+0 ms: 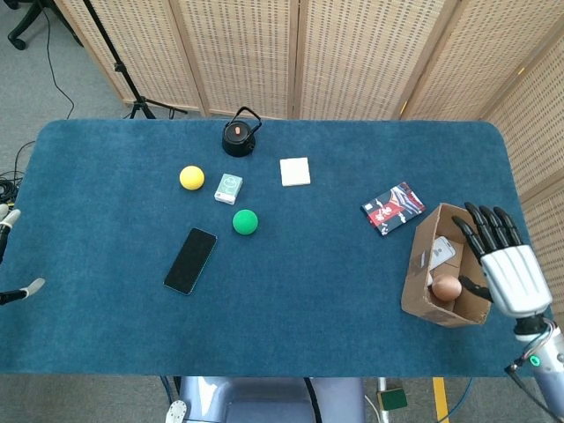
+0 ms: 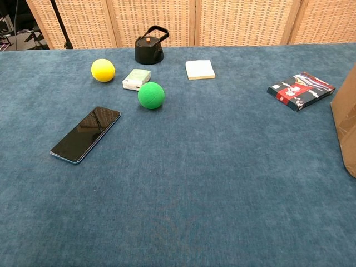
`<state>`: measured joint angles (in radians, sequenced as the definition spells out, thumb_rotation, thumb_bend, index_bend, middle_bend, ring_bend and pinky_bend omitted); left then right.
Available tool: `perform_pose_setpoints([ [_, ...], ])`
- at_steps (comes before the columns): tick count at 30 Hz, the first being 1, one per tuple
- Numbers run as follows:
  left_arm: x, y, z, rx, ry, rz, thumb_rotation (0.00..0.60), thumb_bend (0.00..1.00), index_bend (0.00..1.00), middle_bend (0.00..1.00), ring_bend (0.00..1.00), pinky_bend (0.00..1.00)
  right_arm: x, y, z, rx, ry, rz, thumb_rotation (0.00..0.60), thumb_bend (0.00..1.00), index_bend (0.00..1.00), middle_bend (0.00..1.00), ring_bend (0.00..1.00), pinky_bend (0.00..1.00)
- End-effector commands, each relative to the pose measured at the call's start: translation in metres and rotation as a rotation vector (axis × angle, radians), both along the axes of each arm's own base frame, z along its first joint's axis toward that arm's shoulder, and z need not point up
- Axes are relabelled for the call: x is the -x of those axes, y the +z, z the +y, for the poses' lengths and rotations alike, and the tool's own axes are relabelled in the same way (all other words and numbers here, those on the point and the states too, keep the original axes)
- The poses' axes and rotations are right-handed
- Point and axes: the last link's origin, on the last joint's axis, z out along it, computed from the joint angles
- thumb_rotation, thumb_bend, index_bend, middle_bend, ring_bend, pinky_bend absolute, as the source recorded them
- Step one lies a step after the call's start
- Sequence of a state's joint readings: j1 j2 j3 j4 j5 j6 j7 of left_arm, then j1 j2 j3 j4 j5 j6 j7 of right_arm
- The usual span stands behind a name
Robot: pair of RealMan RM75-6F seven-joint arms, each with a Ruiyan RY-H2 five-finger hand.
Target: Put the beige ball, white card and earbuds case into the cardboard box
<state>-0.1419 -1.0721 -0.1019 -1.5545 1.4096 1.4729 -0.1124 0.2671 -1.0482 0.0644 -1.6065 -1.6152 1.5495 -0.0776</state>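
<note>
While our right hand [image 1: 509,269] is hovering over the cardboard box [image 1: 423,284] with fingers [image 1: 490,226] spread wide and holding nothing, we are seeing the beige ball [image 1: 446,287] lying inside it and our left hand [image 1: 11,256] at the surface's edge, its fingers unclear.

On the blue tabletop [image 1: 352,308] sit a black teapot [image 1: 239,135], yellow ball [image 1: 191,177], green ball [image 1: 245,221], black phone [image 1: 190,260], mint box [image 1: 228,188] and a red-patterned card pack [image 1: 393,208].
</note>
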Motion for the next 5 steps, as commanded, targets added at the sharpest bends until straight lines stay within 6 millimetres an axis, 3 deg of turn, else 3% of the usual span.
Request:
perform_pose_setpoints([
  [1,0.006,-0.0016,-0.0071,-0.004,0.017,-0.009,0.6,0.0,0.0,0.0,0.0,0.0,0.0054,-0.0165,0.0222,0.011,-0.017,-0.088,0.6,0.0,0.07,0.0,0.0,0.0],
  [5,0.0083,-0.0009,-0.0102,-0.004,0.02,-0.017,0.6,0.0,0.0,0.0,0.0,0.0,0.0102,-0.0215,0.0307,0.022,-0.037,-0.14,0.6,0.0,0.07,0.0,0.0,0.0],
])
